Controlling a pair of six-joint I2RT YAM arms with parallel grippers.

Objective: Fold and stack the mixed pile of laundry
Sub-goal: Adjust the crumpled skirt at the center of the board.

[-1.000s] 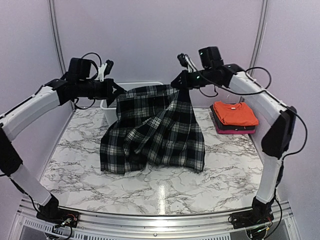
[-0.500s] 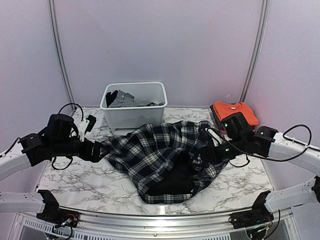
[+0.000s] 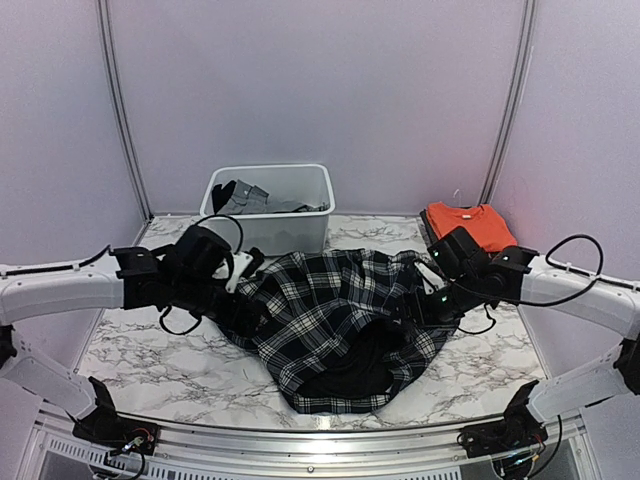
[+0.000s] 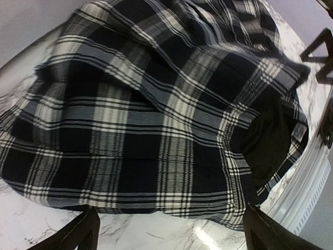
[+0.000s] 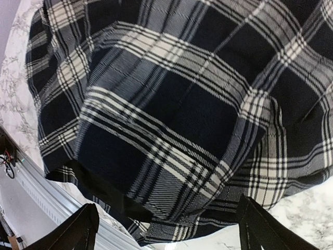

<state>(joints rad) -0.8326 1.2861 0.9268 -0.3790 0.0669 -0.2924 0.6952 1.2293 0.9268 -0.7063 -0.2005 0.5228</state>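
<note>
From above, the plaid skirt (image 3: 330, 320) lies crumpled at the middle of the marble counter (image 3: 150, 350), its black lining (image 3: 355, 365) showing toward 6 o'clock. The left end effector (image 3: 238, 295) sits low at the skirt's 9 o'clock edge and the right end effector (image 3: 420, 300) at its 3 o'clock edge; from this angle I cannot tell how either one's jaws stand. A white tub (image 3: 290, 230) stands at 12 o'clock, just behind the skirt, with grey clothes (image 3: 240, 197) in it. A folded orange T-shirt (image 3: 468, 222) tops a small stack at 2 o'clock, apart from the skirt. In the left wrist view the skirt (image 4: 156, 104) fills nearly everything. The left end effector (image 4: 169, 211) is spread wide, its fingers (image 4: 86, 232) at 7 and 5 o'clock with nothing pinched between them, and bare counter shows at 6 o'clock under the hem. The dark lining shows at 4 o'clock, beside the metal rail (image 4: 307, 182). In the right wrist view the plaid again covers the frame. The right end effector (image 5: 166, 219) is likewise spread, its fingers (image 5: 257, 229) at 7 and 5 o'clock and gripping nothing. Marble shows at 9 o'clock and at the lower right.
</note>
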